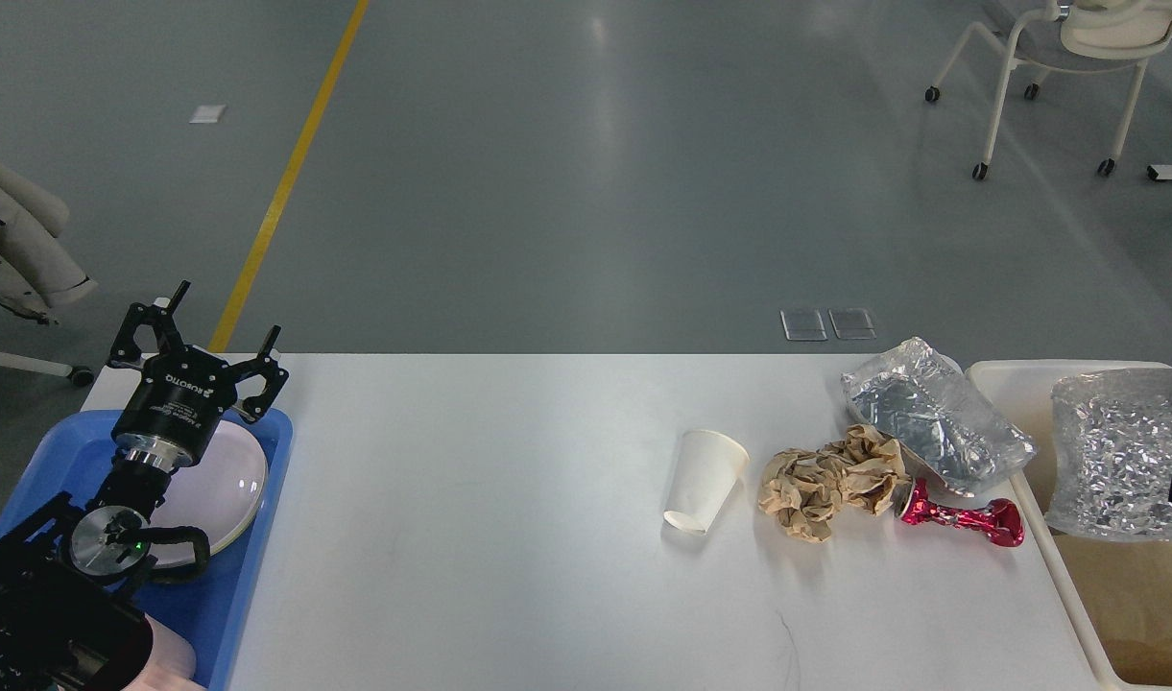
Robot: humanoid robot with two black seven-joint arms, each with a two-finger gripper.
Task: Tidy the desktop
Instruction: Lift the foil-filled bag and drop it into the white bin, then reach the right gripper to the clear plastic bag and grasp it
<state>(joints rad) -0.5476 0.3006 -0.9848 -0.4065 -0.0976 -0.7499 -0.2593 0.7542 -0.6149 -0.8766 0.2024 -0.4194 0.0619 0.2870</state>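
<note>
Silver bag [1118,451] over the bin [1027,382]: drop it well inside; left gripper [202,350] fingers wide above the tray [259,537], right unseen, counter [499,537] cluttered.

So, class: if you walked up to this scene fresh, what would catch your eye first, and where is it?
Probably the litter on the right of the white desktop: a tipped paper cup, crumpled brown paper, a shiny red wrapper and a silver foil bag. Another foil bag sits in the cream bin. At far left, the open left gripper hangs over a blue tray.
</note>
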